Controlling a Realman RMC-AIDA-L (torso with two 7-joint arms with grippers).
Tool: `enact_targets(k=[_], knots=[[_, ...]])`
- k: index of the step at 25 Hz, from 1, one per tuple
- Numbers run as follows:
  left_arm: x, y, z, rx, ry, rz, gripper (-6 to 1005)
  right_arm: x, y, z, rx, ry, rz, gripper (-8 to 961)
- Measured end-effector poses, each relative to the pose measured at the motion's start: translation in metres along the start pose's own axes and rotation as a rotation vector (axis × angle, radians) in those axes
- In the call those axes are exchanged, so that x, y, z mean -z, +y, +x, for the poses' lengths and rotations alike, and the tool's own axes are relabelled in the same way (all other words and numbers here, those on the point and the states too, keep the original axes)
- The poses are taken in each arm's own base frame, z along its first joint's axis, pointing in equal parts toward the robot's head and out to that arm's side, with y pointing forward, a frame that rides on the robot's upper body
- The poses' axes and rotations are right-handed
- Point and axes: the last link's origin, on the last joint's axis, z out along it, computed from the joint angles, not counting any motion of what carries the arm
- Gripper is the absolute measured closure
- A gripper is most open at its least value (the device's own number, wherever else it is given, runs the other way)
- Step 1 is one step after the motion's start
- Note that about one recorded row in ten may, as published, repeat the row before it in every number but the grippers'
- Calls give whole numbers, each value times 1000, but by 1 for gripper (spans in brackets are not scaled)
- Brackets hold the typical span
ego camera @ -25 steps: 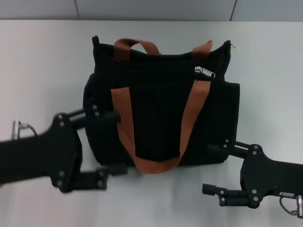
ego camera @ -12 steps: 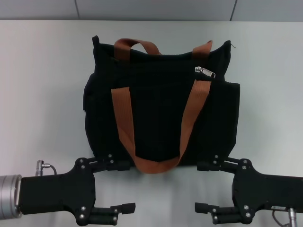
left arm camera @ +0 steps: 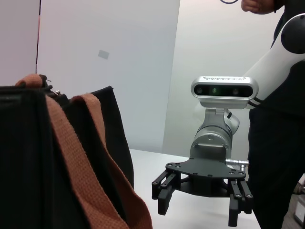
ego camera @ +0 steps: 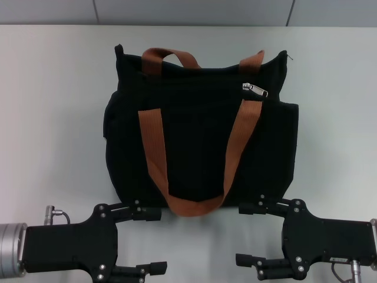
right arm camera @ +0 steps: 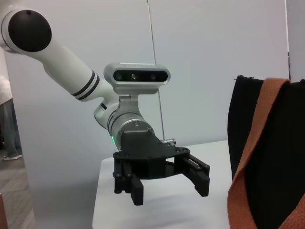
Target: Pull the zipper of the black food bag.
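Note:
The black food bag [ego camera: 200, 141] stands upright on the white table, its two rust-orange strap handles [ego camera: 234, 147] draped over it. The silver zipper pull [ego camera: 254, 89] sits near the bag's far right corner on the zip line. My left gripper [ego camera: 150, 240] is open and empty, just in front of the bag's near left corner. My right gripper [ego camera: 247, 234] is open and empty, in front of the near right corner. Neither touches the bag. The right gripper also shows in the left wrist view [left arm camera: 198, 212], and the left gripper shows in the right wrist view [right arm camera: 170, 193].
The white table [ego camera: 53, 88] stretches to both sides of the bag and behind it to a grey wall. A person in dark clothes [left arm camera: 279, 143] stands behind the right arm in the left wrist view.
The left gripper has come down close to the table top. The right gripper has shifted slightly left and back. The bag has not moved.

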Motion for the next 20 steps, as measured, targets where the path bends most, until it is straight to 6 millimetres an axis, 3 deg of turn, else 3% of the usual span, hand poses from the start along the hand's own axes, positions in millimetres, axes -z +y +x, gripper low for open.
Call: enact_targets(k=[20], knots=[[4, 1, 1, 0, 0, -3, 181, 0, 0, 1, 0, 4, 4, 135]])
